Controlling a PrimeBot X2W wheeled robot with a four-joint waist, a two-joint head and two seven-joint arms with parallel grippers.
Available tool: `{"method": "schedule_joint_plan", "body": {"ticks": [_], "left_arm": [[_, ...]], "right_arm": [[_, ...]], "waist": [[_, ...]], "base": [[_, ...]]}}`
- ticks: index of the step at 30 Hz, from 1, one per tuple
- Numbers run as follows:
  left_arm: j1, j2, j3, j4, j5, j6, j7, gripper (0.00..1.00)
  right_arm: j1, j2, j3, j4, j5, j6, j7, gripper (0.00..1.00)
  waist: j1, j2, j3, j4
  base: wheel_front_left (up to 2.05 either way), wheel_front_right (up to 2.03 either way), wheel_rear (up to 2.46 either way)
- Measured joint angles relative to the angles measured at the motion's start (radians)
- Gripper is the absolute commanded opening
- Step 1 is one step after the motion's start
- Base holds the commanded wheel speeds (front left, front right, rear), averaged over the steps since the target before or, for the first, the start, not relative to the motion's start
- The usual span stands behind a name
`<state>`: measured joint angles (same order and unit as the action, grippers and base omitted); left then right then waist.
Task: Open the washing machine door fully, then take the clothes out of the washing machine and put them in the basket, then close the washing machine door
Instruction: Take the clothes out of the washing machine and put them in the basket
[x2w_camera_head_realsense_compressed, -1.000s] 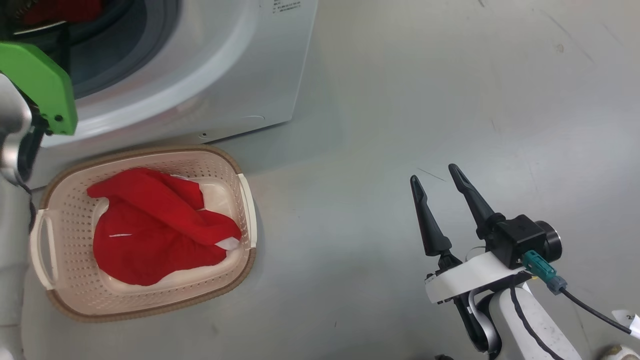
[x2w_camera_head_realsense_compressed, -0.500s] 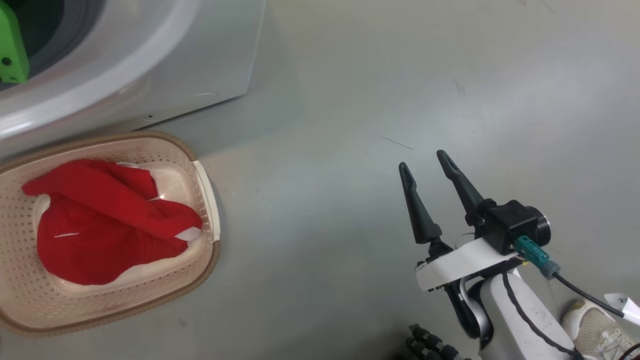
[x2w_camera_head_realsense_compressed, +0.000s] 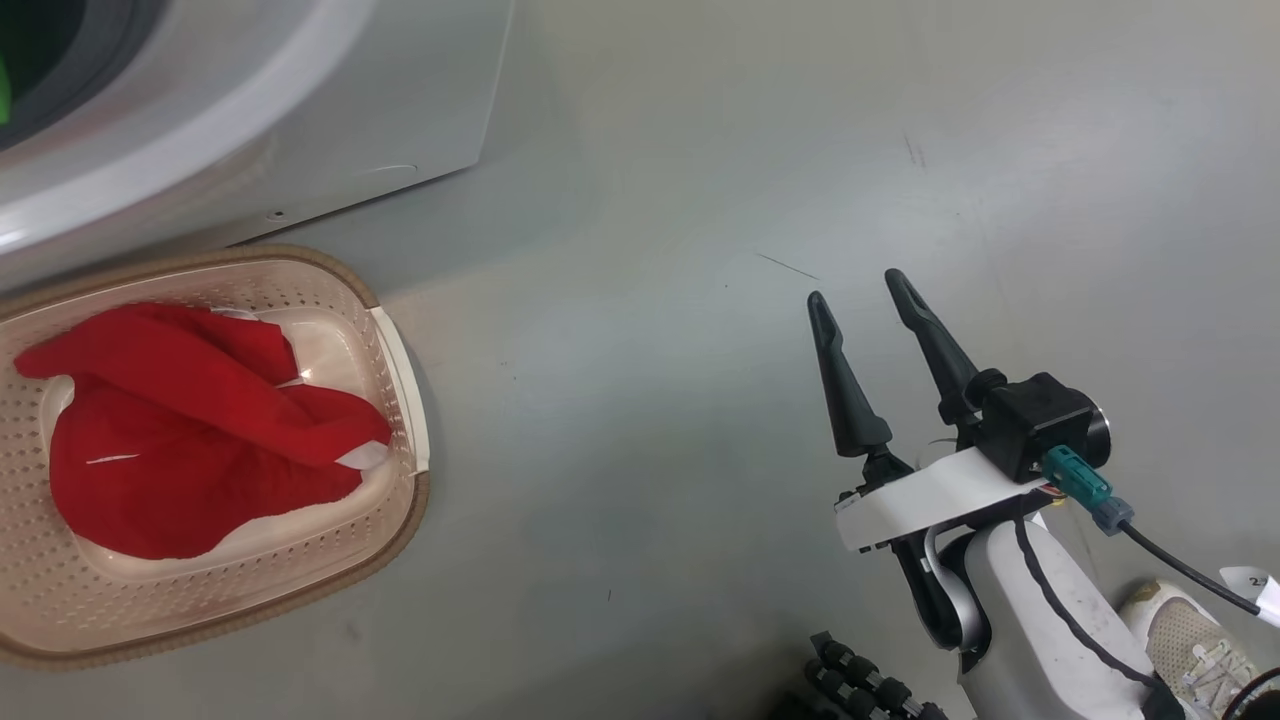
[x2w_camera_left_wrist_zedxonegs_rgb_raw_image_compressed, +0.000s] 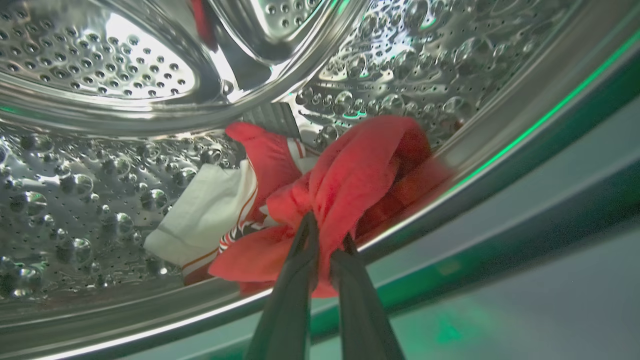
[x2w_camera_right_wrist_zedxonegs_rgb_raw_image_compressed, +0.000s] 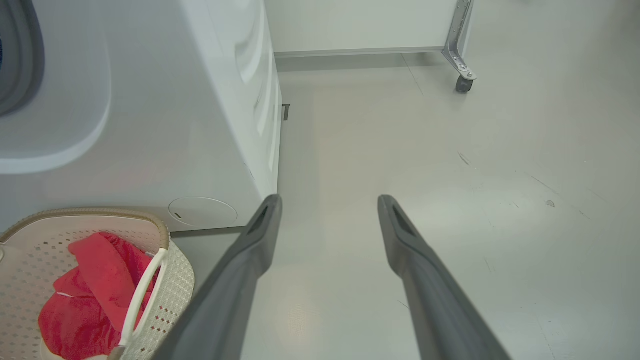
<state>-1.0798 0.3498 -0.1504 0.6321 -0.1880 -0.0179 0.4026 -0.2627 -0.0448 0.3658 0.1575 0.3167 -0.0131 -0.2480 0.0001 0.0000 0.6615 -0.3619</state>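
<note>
Inside the steel drum (x2w_camera_left_wrist_zedxonegs_rgb_raw_image_compressed: 125, 65) of the washing machine (x2w_camera_head_realsense_compressed: 350, 120), my left gripper (x2w_camera_left_wrist_zedxonegs_rgb_raw_image_compressed: 327, 232) is shut on a fold of the red clothes (x2w_camera_left_wrist_zedxonegs_rgb_raw_image_compressed: 360, 165), which lie at the drum's lip beside a white and red piece (x2w_camera_left_wrist_zedxonegs_rgb_raw_image_compressed: 210, 210). More red clothes (x2w_camera_head_realsense_compressed: 190, 440) lie in the cream basket (x2w_camera_head_realsense_compressed: 400, 520), which stands on the floor against the washer's front. My right gripper (x2w_camera_head_realsense_compressed: 855, 290) hangs open and empty over bare floor, well to the right of the basket. From the right wrist, its fingers (x2w_camera_right_wrist_zedxonegs_rgb_raw_image_compressed: 255, 240) point past the washer's corner (x2w_camera_right_wrist_zedxonegs_rgb_raw_image_compressed: 200, 125) and the basket (x2w_camera_right_wrist_zedxonegs_rgb_raw_image_compressed: 170, 280). The washing machine door is out of view.
Grey floor spreads to the right of the washer. A person's pale shoe (x2w_camera_head_realsense_compressed: 1190, 640) is at the lower right, close to my right arm. A black ribbed part (x2w_camera_head_realsense_compressed: 860, 685) sits at the bottom edge. A metal leg on a caster (x2w_camera_right_wrist_zedxonegs_rgb_raw_image_compressed: 462, 82) stands by the far wall.
The head camera has swung, so the basket and washer slid left in its picture and my left arm's green part went off the left edge. My left gripper has closed. The right gripper stays open.
</note>
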Motion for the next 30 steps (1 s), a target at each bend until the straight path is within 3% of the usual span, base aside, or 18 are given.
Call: {"method": "schedule_joint_plan", "body": {"ticks": [13,30], "left_arm": [[-0.033,-0.071,-0.002,0.017,-0.011,0.014,-0.146,0.0],[0.094,-0.156,0.046,-0.009,-0.076,0.014,-0.47,0.0]], "right_arm": [[-0.016,0.0,-0.03,-0.002,-0.015,-0.011,-0.001,1.0],[-0.014,-0.035,-0.067,0.015,-0.057,-0.018,-0.001,1.0]], "waist": [[-0.0001,0.0,0.0,0.068],[-0.0001,0.0,-0.072,0.178]], "base": [[0.0,0.0,0.0],[0.0,0.0,0.0]]}}
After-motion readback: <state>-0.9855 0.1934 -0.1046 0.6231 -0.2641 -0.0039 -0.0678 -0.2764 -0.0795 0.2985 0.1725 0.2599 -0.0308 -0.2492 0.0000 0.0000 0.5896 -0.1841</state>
